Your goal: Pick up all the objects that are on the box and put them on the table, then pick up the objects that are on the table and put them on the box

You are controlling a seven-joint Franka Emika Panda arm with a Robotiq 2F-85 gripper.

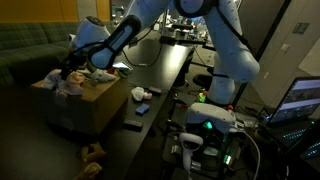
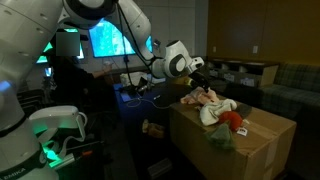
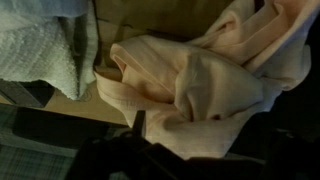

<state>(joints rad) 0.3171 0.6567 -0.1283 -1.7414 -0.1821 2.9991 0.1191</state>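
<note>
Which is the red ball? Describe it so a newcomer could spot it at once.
Find the big tan cardboard box standing on the long black table. A heap of pale cloths lies on its top, and the red ball sits at the heap's edge nearer the middle of the top. It is the only bright red, round thing there; its neighbours are soft, crumpled fabric.

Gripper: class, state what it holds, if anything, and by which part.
Nothing is held: the gripper hangs open above the pinkish-white cloth on the cardboard box.
</note>
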